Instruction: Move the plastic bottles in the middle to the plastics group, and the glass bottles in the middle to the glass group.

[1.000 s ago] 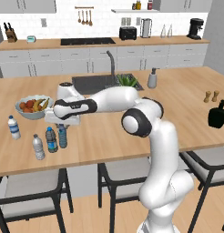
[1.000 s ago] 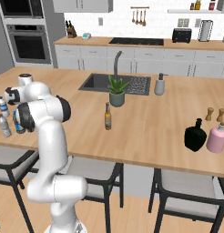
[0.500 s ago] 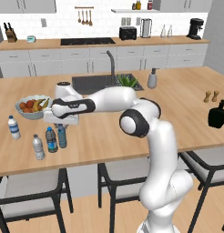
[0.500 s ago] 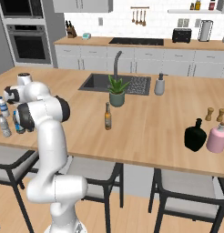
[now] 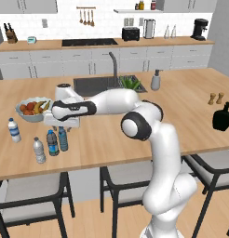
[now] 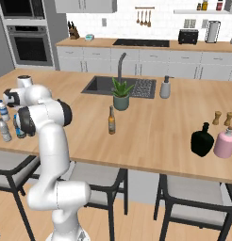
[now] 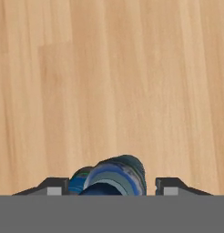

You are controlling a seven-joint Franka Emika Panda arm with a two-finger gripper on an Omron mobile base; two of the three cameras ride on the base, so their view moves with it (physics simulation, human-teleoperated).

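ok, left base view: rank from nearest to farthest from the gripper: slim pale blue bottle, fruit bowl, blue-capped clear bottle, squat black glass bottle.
1. Slim pale blue translucent bottle, directly under the gripper.
2. Fruit bowl, just behind and to its left.
3. Clear blue-capped bottle with blue label, farther left near the counter's end.
4. Squat black glass bottle, far across on the right.

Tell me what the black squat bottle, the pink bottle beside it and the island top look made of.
Black squat bottle: probably glass, dark and opaque with a slight sheen. Pink bottle: matte pastel with a pale tan stopper, ceramic or plastic, can't tell which. Island top: wood, pale planks with visible grain, satin finish.
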